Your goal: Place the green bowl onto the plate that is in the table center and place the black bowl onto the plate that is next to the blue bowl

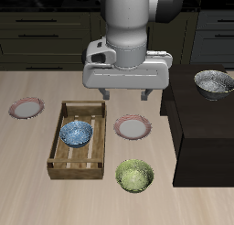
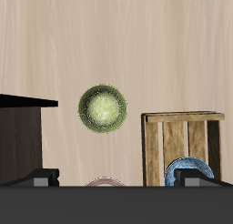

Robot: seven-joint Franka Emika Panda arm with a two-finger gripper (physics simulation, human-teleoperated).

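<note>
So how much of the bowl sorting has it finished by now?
Nothing looks done yet. The speckled yellow-green bowl sits on the beige wooden table, not on the pink-rimmed plate at the centre. The dark speckled bowl rests on the black cabinet. The gripper hangs above the table holding nothing. Both placements remain.

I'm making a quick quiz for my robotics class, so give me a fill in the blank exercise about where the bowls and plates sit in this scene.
1. The blue bowl sits inside the wooden ____.
2. The black bowl rests on top of the black ____.
3. The green bowl stands directly on the ____, nearer its front edge than the center plate.
4. The claw holds ____.

Missing words: crate; cabinet; table; nothing
</note>
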